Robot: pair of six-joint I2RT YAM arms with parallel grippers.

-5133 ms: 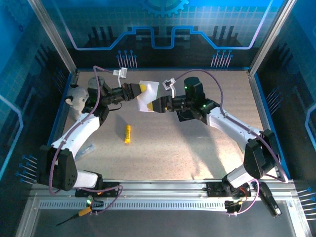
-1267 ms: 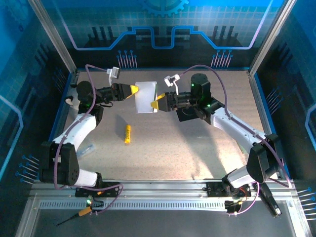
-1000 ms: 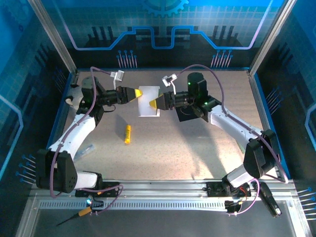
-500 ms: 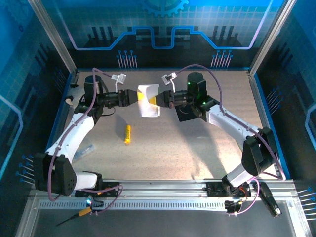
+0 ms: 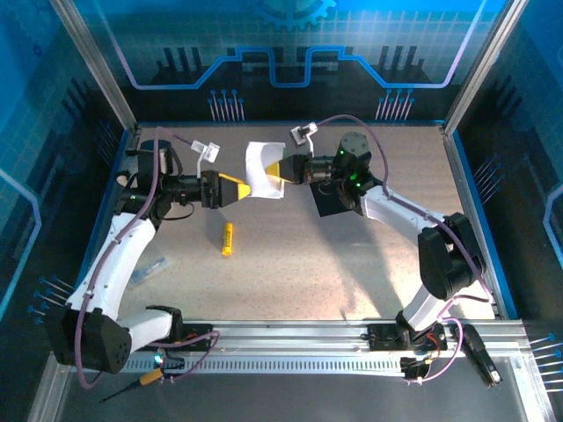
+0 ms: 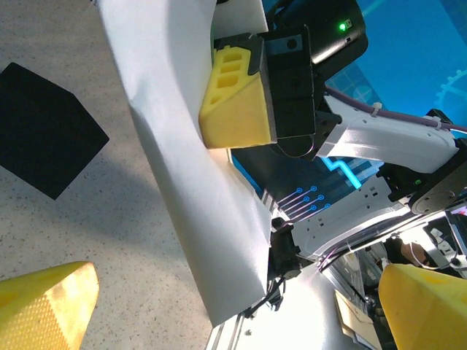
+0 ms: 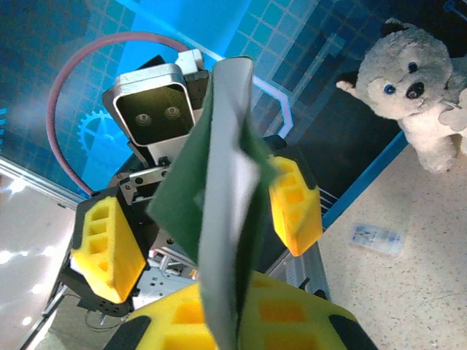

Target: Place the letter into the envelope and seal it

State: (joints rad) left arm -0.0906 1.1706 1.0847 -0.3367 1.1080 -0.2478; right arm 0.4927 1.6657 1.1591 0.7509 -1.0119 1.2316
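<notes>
From above, the right arm (image 5: pixel 396 211) hides part of the envelope (image 5: pixel 324 207).

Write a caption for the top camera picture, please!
Right gripper pinches the letter in midair; the open left gripper straddles its other edge.

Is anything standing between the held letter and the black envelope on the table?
Nothing visible does. The letter hangs in the right pincer, above the table. The envelope lies flat on it nearby, uncovered.
</notes>
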